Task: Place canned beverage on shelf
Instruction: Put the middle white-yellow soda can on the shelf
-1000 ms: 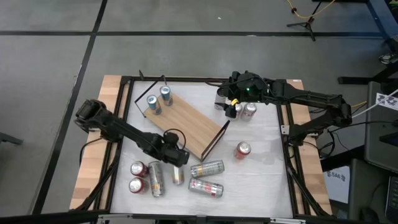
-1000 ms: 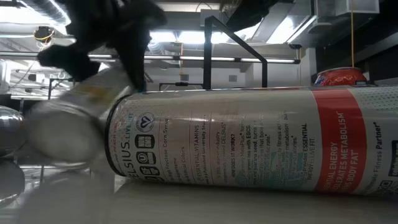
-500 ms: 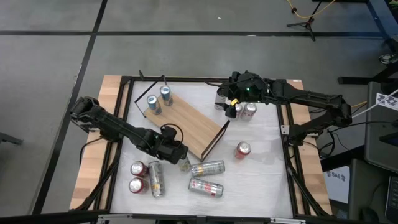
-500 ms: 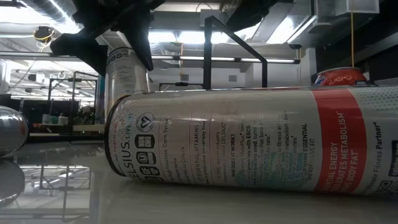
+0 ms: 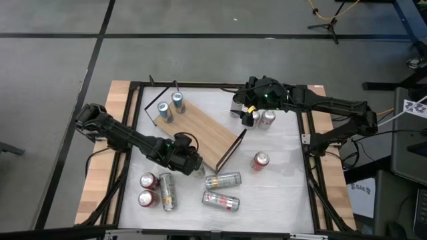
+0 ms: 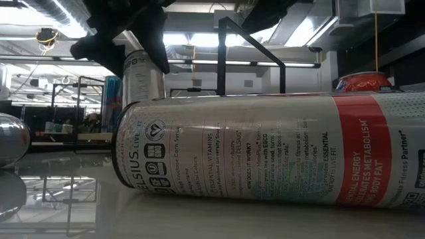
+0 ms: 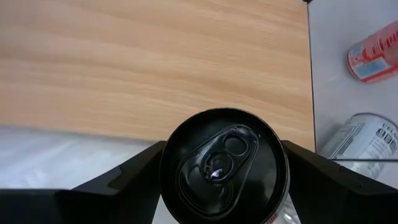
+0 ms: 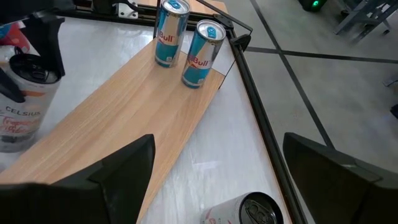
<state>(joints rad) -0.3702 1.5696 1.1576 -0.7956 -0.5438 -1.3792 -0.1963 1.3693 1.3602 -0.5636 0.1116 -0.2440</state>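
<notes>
Your left tool (image 7: 221, 186) clamps a Celsius can (image 7: 224, 163) upright, its long axis vertical, just off the shelf (image 7: 149, 62) board's near edge. The board lies directly ahead. Your right tool (image 8: 211, 186) waits wide open at the far end.

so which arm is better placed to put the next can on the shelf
Left. Its pincer already holds an upright can at the shelf edge. The right pincer is open and empty at the table's far side.

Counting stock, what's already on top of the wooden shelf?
Two blue cans stand upright together at one end of the shelf. Part of the board's near edge is hidden under the left hand and its can.
</notes>
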